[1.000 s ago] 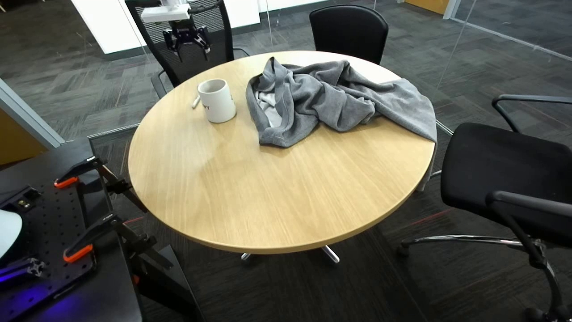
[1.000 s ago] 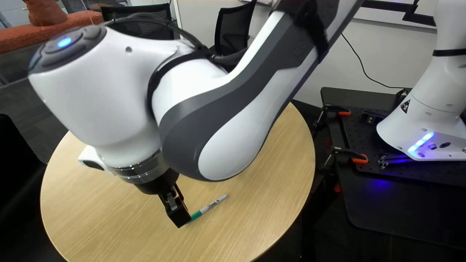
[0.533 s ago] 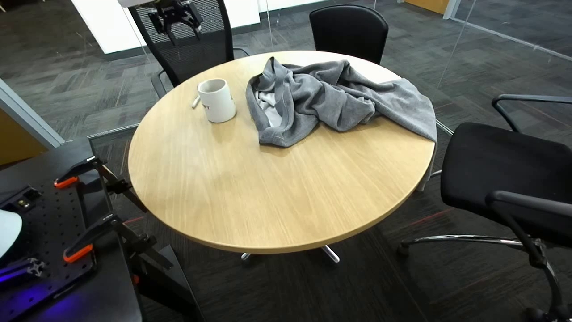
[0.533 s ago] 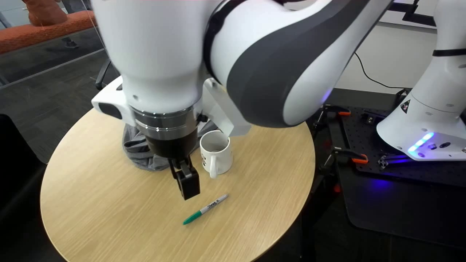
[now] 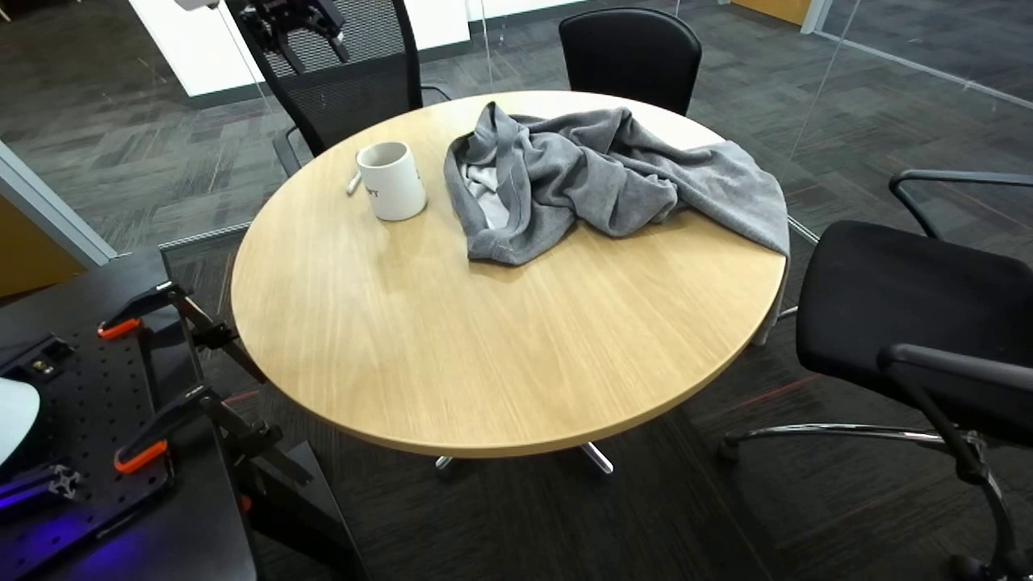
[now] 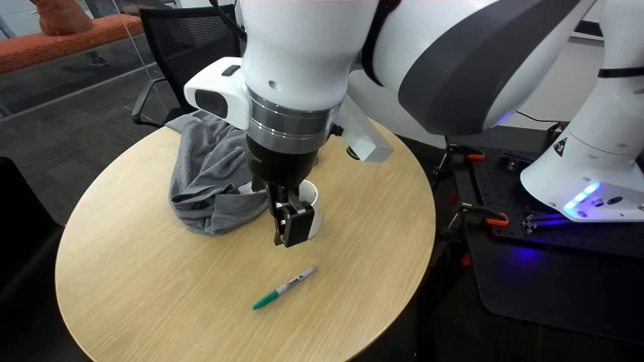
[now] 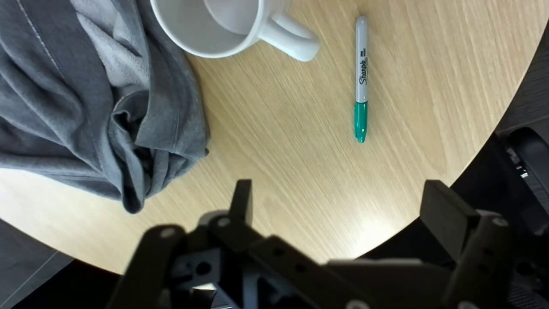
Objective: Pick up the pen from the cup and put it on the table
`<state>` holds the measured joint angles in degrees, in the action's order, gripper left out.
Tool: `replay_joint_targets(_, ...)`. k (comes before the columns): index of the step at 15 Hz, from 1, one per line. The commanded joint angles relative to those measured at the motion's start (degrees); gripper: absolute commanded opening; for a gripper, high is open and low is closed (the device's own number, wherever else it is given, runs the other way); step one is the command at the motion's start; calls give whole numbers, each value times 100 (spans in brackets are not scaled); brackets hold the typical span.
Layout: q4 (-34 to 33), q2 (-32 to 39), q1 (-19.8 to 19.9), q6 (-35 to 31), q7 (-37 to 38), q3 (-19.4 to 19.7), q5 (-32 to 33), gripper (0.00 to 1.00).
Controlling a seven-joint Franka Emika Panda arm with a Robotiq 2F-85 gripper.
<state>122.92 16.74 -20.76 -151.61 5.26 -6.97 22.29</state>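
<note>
In the wrist view the pen [image 7: 361, 79] lies on the table [image 7: 291, 124], four o'clock from the cup [image 7: 214, 32] — seemingly done. The gripper [image 7: 337, 199] stands wide, holding nothing; likely only retreat is left.

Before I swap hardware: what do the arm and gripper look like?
Arm: rounded white shells, dark grey panel, black cable, silver wrist ring. Base: white, blue light strip, small triangular label. Gripper: black, angular, two flat-faced fingers, small silver screw heads.
</note>
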Motion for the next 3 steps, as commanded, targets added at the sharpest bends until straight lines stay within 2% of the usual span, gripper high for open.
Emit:
replay_joint_targets(1,-25,29,54,17,-2,-61,10,100)
replay_joint_targets(3,-29,51,55,17,-2,-59,9,100)
